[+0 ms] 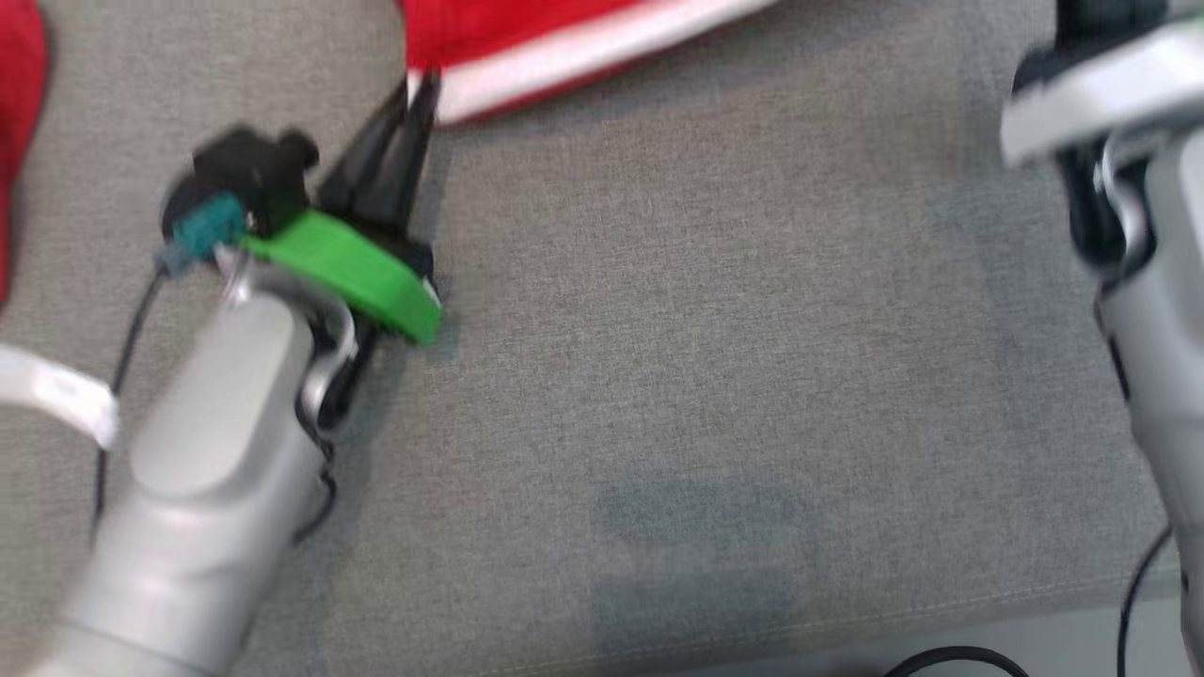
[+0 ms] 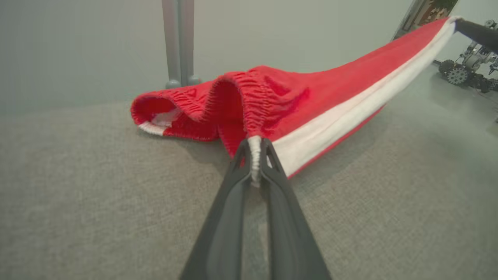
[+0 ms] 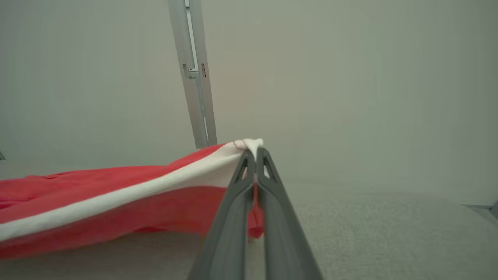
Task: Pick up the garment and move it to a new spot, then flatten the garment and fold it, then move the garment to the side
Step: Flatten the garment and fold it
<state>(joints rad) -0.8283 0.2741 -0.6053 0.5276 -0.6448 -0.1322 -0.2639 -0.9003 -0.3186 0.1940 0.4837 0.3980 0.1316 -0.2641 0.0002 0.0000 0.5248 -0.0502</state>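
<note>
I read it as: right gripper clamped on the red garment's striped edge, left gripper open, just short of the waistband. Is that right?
Not quite. The left gripper is shut on the garment too, pinching the white stripe by its end at the elastic waistband; the left wrist view shows it. The right gripper is clamped on the striped edge, as you said.

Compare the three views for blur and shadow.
Head view: motion-blurred throughout, the left gripper smeared. Left wrist view: sharpest, the red cloth garment with a white stripe casting a soft shadow on the grey fabric surface. Right wrist view: hazy, washed-out background.
</note>
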